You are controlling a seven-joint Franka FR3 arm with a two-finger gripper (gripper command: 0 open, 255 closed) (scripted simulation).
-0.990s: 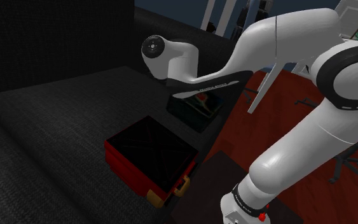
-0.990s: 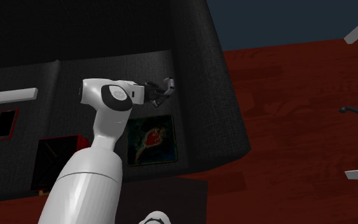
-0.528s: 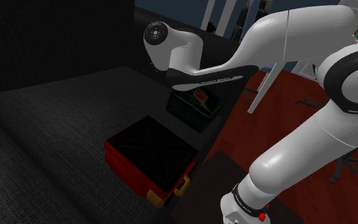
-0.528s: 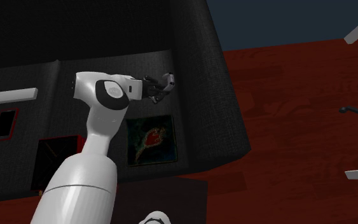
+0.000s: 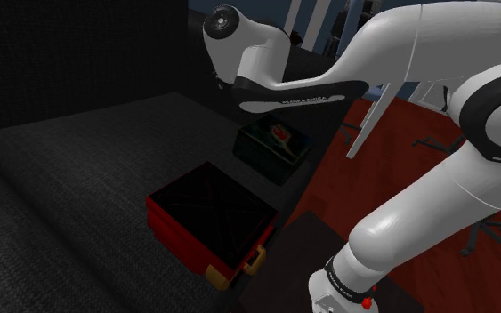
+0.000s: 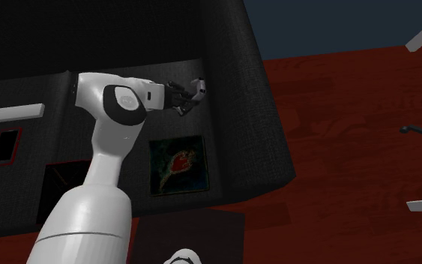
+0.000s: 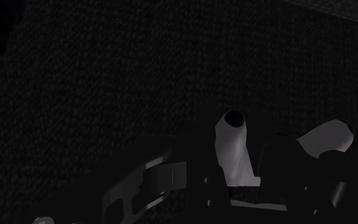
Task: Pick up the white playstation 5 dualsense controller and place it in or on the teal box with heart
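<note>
We've got the black two-finger gripper (image 6: 187, 97) pinching the white two-handled game controller (image 7: 233, 153). It hangs near the dark teal square box with a red heart (image 6: 178, 166).

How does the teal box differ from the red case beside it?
The teal box has dark teal sides; the red case has bright red walls. The teal box carries a red heart on top; the red case lies closed, plain dark on top. The red case has orange fittings on one edge; the teal box shows none. Both sit on the dark textured surface, untouched by the claw gripping the white controller.
</note>
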